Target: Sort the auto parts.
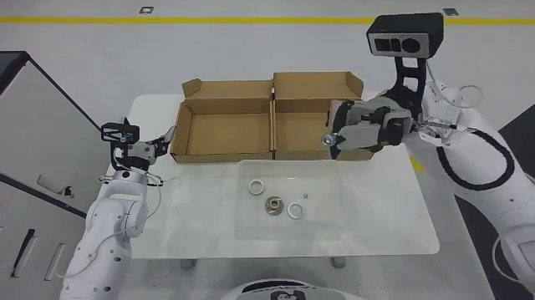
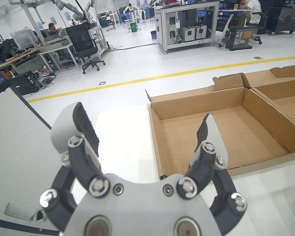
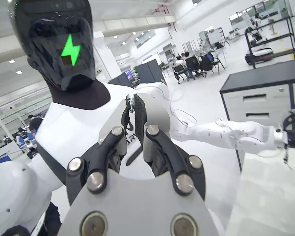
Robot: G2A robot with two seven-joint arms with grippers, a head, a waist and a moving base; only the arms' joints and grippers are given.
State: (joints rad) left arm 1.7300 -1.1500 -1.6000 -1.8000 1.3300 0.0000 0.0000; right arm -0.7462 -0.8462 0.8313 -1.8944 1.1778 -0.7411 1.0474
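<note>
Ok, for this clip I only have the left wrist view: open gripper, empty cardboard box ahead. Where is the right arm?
Observer: The right gripper hangs above the right-hand box, near its front wall.
Operator: Holding anything?
Observer: Yes, it is shut on a small metal part.
Operator: Any parts not yet boxed?
Observer: A white ring, a second white ring and a metal ring lie apart on the table.
</note>
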